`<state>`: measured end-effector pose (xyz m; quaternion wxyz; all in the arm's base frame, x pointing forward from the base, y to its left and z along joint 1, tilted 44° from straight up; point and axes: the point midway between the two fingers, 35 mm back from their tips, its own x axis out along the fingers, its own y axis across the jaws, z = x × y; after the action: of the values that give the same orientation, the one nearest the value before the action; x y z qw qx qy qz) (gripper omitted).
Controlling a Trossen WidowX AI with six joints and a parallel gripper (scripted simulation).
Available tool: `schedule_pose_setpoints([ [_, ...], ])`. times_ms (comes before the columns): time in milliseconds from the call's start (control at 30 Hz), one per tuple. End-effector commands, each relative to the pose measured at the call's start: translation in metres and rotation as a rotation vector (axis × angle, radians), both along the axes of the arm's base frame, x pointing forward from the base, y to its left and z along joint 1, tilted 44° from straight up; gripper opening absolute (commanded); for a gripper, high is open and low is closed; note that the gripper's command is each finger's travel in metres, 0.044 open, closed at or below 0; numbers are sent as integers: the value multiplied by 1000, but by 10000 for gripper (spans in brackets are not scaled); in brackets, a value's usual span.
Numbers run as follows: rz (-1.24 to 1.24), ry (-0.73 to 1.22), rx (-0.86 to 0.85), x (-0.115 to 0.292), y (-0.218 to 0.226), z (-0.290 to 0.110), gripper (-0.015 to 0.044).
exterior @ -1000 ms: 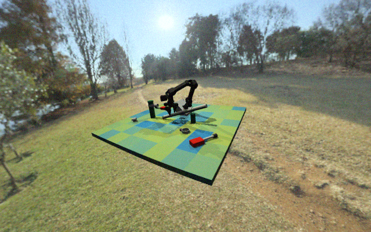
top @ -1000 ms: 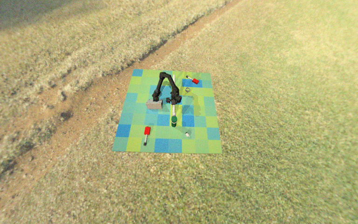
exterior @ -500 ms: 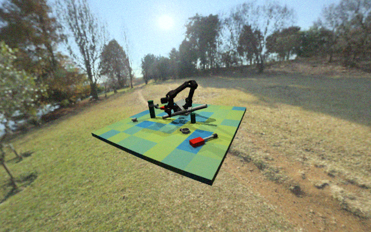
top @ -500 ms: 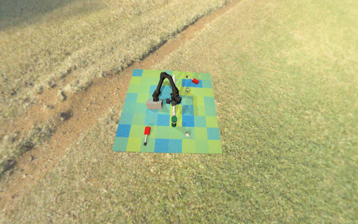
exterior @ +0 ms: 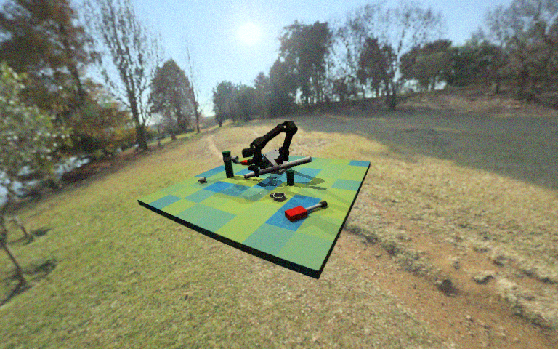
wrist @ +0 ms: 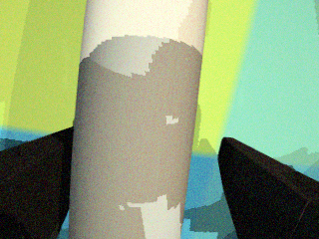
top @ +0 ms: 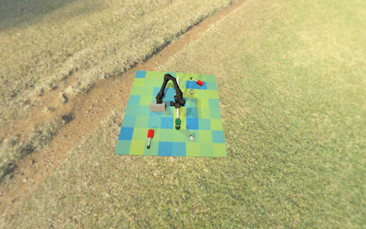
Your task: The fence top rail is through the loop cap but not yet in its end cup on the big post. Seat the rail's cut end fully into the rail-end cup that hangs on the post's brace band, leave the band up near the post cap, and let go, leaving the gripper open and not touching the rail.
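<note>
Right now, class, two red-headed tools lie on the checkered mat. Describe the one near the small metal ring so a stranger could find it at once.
Start at the checkered mat and find the black arm's grey base. Across the white rail from it, towards the far corner, the small ring lies. The red-headed tool is just beyond the ring on a blue square; its twin lies alone near the opposite corner.

Rail (top: 177, 93) running lengthwise across the mat (top: 135, 145), claw (top: 177, 103) astride its middle, big post (top: 177, 124) at its near end, hammers (top: 149, 137) at opposite corners, ring (top: 191, 91) beside the rail.
</note>
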<state>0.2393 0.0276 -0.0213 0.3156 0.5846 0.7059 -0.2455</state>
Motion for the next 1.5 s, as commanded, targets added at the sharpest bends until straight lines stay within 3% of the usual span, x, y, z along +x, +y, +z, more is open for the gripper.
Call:
schedule_pose_setpoints([
  [0,-6,1,4,0,1,0,210],
  [400,-6,1,4,0,1,0,130],
  [567,-6,1,4,2,-3,3,0],
  [733,-2,-16,-39,7,-14,8,0],
  [1100,16,-79,-326,23,-82,45,0],
  [1467,17,-72,-308,22,-76,44,0],
])
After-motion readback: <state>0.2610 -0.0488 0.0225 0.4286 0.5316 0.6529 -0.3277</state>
